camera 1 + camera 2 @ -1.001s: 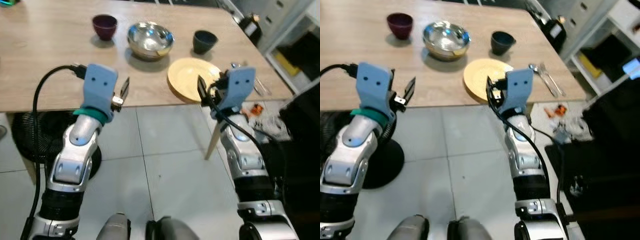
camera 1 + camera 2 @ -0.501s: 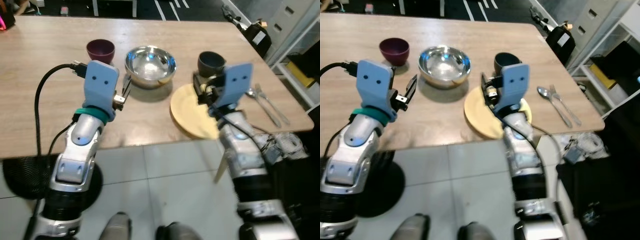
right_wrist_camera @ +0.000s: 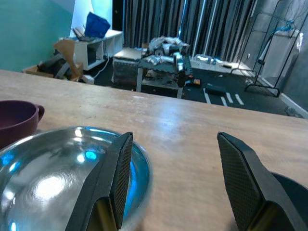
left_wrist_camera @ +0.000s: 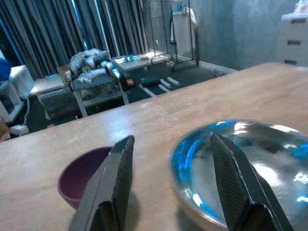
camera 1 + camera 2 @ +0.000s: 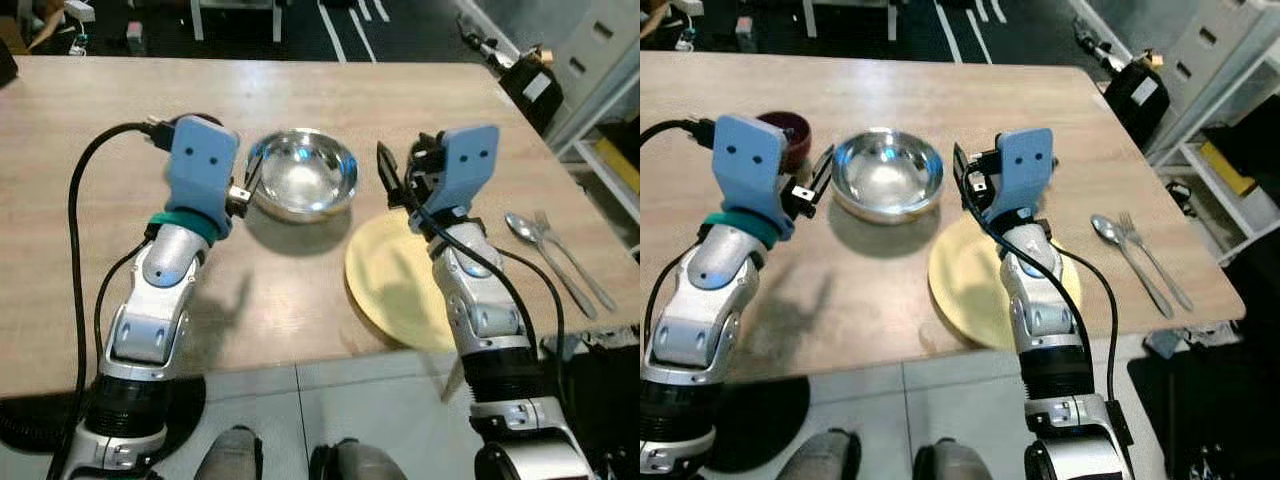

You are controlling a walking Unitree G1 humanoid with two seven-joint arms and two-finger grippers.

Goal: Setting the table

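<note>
The round yellow plate (image 5: 400,285) lies at the near edge of the light wooden worktop (image 5: 90,250), probably as one place setting; one shiny steel bowl (image 5: 302,183) sits behind it, one spoon (image 5: 1127,260) and one fork (image 5: 1155,260) lie to its right. In the left wrist view, the left hand (image 4: 173,187) is spread empty between one maroon cup (image 4: 82,175) and the bowl. In the right wrist view, the right hand (image 3: 178,185) is likewise parted, gripping nothing, above the worktop.

The desk (image 5: 90,270) is pale wood with a matt, smooth face and fine grain. The bowl (image 5: 303,183) is polished metal, shiny like a mirror. The plate (image 5: 390,290) looks matt yellow. The small cup (image 5: 790,150) is dark purple with soft gloss. The spoon (image 5: 1128,261) and fork (image 5: 1155,260) are bright metal.
</note>
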